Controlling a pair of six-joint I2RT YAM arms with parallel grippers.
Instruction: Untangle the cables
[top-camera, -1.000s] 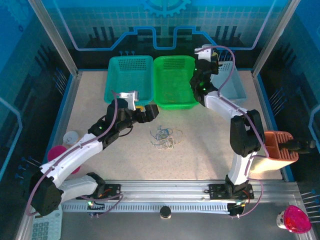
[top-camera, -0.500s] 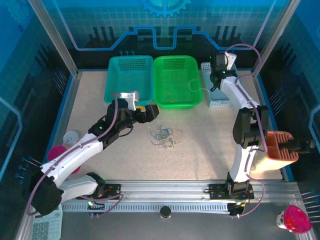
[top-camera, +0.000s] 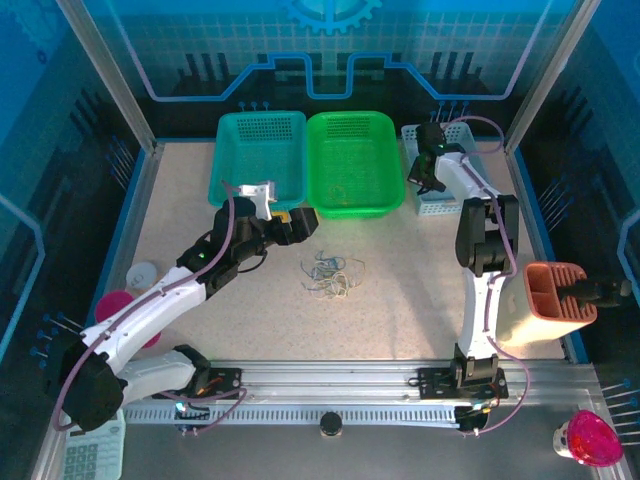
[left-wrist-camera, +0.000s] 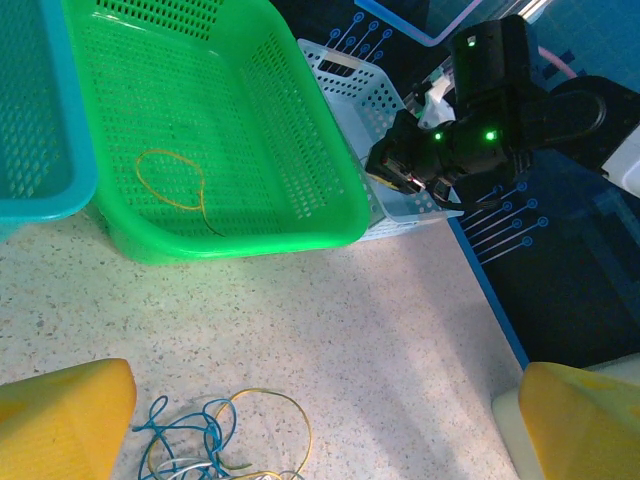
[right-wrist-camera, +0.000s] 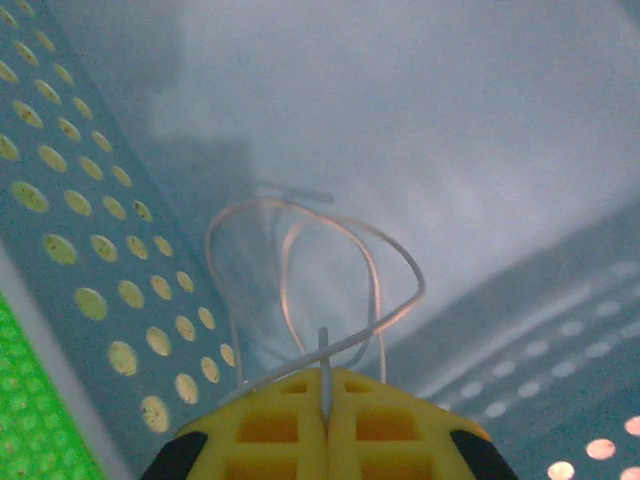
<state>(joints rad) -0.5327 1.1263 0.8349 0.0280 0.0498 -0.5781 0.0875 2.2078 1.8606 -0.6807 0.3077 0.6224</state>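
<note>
The right gripper (right-wrist-camera: 325, 385) has its jaws pressed together on one white cable (right-wrist-camera: 421, 288) and holds it low inside the white basket (top-camera: 447, 207), probably to set it apart from the others. The loop points away from the fingertips, with its long axis roughly in line with them. The view is blurred, so contact with the floor is unclear. The left gripper (top-camera: 300, 222), jaws spread wide, hovers just beside the clump of cables (top-camera: 330, 275) on the table (top-camera: 420, 290), ready for another.

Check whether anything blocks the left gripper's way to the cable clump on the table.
Nothing visible does. The open left gripper hovers beside the cable clump, and between them there is only speckled table. The green basket stands farther back, out of that path.
</note>
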